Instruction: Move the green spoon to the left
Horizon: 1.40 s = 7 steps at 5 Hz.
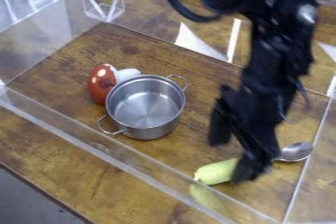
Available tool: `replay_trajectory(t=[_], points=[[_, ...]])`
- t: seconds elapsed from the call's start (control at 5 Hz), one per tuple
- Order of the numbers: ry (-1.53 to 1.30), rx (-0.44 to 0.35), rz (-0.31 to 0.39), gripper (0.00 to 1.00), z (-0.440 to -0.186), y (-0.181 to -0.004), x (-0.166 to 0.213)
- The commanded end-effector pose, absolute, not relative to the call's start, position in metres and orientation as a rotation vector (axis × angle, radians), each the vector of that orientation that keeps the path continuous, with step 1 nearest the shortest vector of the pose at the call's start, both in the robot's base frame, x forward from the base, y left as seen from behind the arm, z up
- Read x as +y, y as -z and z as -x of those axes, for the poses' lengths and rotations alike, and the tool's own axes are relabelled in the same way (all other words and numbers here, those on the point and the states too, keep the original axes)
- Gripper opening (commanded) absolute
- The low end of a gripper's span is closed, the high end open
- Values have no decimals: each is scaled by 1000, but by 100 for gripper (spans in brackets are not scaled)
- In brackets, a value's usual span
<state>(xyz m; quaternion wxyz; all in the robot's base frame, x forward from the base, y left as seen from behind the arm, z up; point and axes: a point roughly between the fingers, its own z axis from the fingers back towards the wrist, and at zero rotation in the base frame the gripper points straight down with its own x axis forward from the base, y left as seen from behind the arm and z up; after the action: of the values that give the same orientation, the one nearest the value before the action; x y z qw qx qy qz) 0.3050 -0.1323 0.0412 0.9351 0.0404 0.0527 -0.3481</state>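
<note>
The green spoon lies at the front right of the wooden table; its yellow-green handle end [214, 173] shows below the arm and its silver bowl [300, 151] shows to the right, with the middle hidden. My gripper [250, 152] hangs directly over the handle, blurred by motion. Its dark fingers [226, 127] stand apart, so it is open and holds nothing. I cannot tell whether the fingers touch the spoon.
A steel pot [144, 106] stands left of centre, with a red-and-white mushroom toy [105, 80] touching its far-left side. Clear plastic walls [79, 140] fence the table on all sides, close to the spoon at front and right.
</note>
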Motion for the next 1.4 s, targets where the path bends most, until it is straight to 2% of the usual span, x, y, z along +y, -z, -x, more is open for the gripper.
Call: replay_trajectory(t=[0.0, 0.6, 1.0, 1.2], points=[[764, 51, -82, 100, -316, -47, -150], [849, 64, -69, 100, -320, -55, -103], [851, 62, -79, 100, -325, -56, -134], [895, 65, -72, 100, -320, -45, -134]])
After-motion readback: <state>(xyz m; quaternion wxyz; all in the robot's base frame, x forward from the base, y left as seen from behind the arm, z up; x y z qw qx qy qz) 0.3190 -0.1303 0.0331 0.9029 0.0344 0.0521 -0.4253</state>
